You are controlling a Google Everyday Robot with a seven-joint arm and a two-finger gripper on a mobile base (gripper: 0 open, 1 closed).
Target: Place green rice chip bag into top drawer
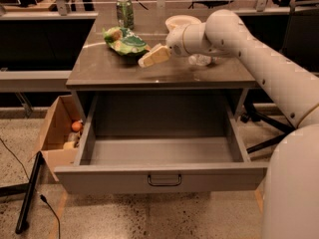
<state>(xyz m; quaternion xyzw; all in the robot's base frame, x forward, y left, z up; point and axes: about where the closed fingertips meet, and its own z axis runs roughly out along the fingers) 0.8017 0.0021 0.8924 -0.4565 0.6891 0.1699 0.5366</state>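
The grey-brown tabletop (99,71) carries the green rice chip bag (124,41) towards its back left. A green soda can (124,12) stands upright behind the bag. A pale plate (180,21) lies at the back, and a clear plastic thing (202,59) lies right of centre. The end effector (153,56) is low over the tabletop, at the bag's right edge.
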